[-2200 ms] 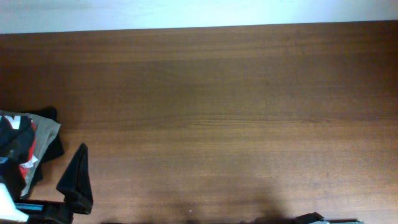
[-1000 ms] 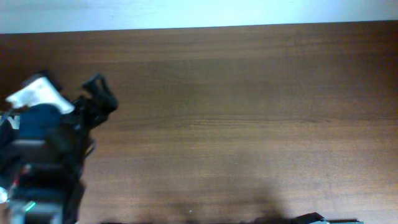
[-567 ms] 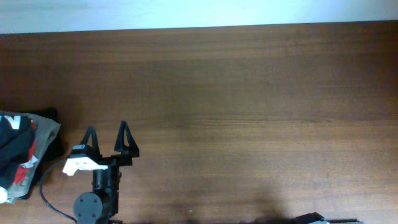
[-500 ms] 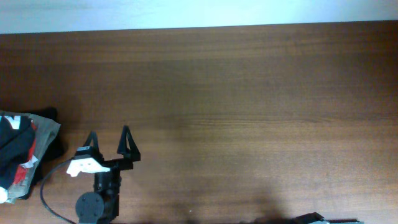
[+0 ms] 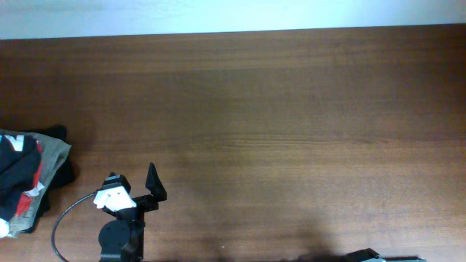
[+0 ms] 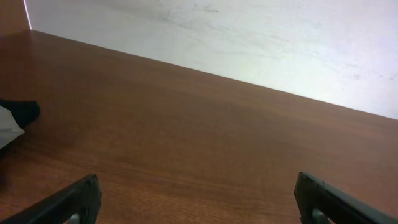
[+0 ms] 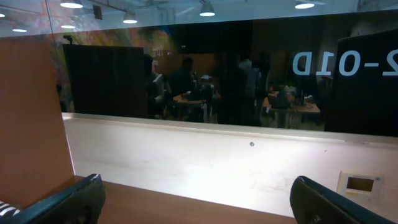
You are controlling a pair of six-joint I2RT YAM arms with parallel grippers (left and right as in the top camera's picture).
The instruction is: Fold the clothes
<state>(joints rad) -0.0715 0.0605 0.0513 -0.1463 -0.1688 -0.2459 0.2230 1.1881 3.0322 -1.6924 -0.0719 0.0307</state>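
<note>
A heap of clothes (image 5: pixel 25 178) lies at the table's left edge. Dark blackish fabric (image 5: pixel 64 172) shows under and beside a red garment and a grey-beige one; no lettering or tag is visible on it. A corner of the dark fabric (image 6: pixel 22 112) shows at the left of the left wrist view. My left gripper (image 5: pixel 135 185) is open and empty to the right of the heap, apart from it, over bare wood; its fingers (image 6: pixel 198 202) are spread wide. My right gripper (image 7: pixel 199 199) is open and empty; only a sliver of that arm (image 5: pixel 371 256) shows at the front edge.
The brown wooden table (image 5: pixel 291 131) ends at a white wall (image 5: pixel 233 14) at the back. The left arm's cable (image 5: pixel 62 222) loops near the front left. A dark glass window (image 7: pixel 205 68) is above the wall.
The left arm swung over the heap, then came down to the right with nothing in it. In the last half second it slid slightly toward the front edge. The heap is unchanged.
</note>
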